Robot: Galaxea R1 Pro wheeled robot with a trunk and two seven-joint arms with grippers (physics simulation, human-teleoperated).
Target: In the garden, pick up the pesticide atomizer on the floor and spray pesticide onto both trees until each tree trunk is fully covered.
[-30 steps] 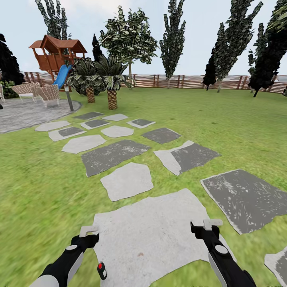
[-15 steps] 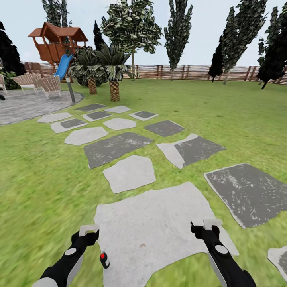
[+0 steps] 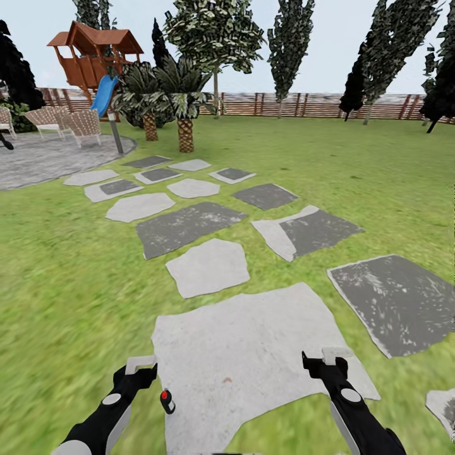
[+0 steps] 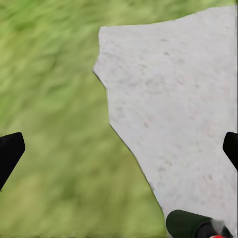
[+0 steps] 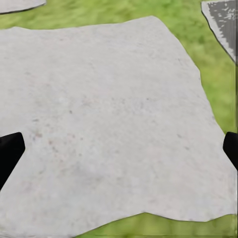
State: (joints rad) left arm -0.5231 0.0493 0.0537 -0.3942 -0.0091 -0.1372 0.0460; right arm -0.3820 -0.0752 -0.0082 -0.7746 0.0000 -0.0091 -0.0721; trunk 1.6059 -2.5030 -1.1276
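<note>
Green lawn spreads out to a slatted wooden fence [image 3: 284,104], crossed by grey stepping stones [image 3: 208,266] that lead toward a playhouse with a blue slide [image 3: 102,96], two short palms [image 3: 184,120] and a broad-leaved tree [image 3: 215,38].

The task has barely begun, judging by how things lie. The atomizer [image 3: 167,401], a small black bottle with a red top, stands upright on the left edge of the big pale slab [image 3: 253,354], just beside the left hand [image 3: 140,368], on its inner side and a little nearer the robot. Neither hand holds it. No white spray shows anywhere, so the pickup, the trip to the trees and both sprayings all appear to be left.

Both arms reach forward and low, side by side and well apart. The left hand hangs over the seam where grass meets the slab, with its fingers spread wide and nothing between them; in its wrist view the bottle's top sits at the frame edge [image 4: 198,225]. The right hand [image 3: 325,360] hovers over bare stone, likewise spread open and empty.
</note>
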